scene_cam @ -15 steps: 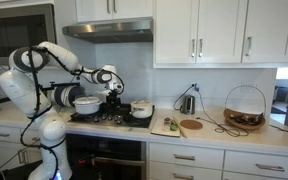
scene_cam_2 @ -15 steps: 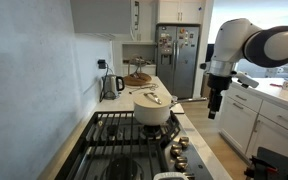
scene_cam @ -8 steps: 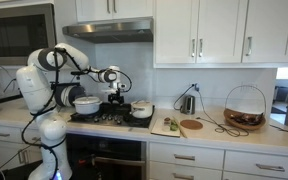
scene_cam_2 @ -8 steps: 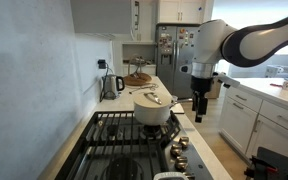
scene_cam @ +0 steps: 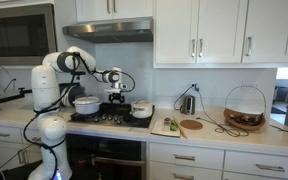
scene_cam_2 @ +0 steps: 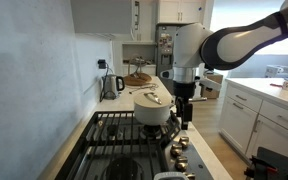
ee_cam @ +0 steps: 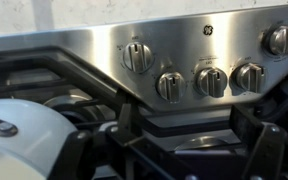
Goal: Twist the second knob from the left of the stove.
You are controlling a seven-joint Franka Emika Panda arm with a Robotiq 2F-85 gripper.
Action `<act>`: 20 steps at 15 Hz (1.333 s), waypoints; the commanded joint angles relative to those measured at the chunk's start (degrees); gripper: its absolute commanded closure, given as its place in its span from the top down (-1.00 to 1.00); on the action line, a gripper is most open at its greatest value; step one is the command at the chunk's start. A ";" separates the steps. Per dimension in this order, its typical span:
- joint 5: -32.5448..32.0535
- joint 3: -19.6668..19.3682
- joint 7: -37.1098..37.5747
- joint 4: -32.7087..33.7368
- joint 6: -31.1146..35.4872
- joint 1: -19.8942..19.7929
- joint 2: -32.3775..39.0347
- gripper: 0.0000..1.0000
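Stove (scene_cam: 109,118) is sitting in the counter surface (scene_cam: 214,132) below the steel hood (scene_cam: 109,30), and its dark grates (scene_cam_2: 124,135) are running away from me toward the fridge (scene_cam_2: 179,50). Two white pots are standing on the grates; the lidded pot (scene_cam_2: 154,110) is occupying the far end near the front edge. The arm is reaching over from the side, and the tool (scene_cam_2: 184,118) is hanging straight down just beside that pot, above the front edge where the knobs (scene_cam_2: 176,150) are lining up. In the wrist view five round knobs (ee_cam: 211,80) are showing on a steel strip, and the tool's two dark fingers (ee_cam: 124,128) are standing wide apart, released and gripping nothing. A kettle (scene_cam: 187,103) and a cutting board (scene_cam: 174,126) are resting on the surface beyond the stove.
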 commanded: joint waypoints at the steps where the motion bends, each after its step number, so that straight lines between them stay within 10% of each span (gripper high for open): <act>1: 0.66 1.64 -1.22 3.23 -2.32 0.88 2.78 1.00; 20: 7.84 6.97 1.44 -7.10 2.97 4.93 0.88 1.00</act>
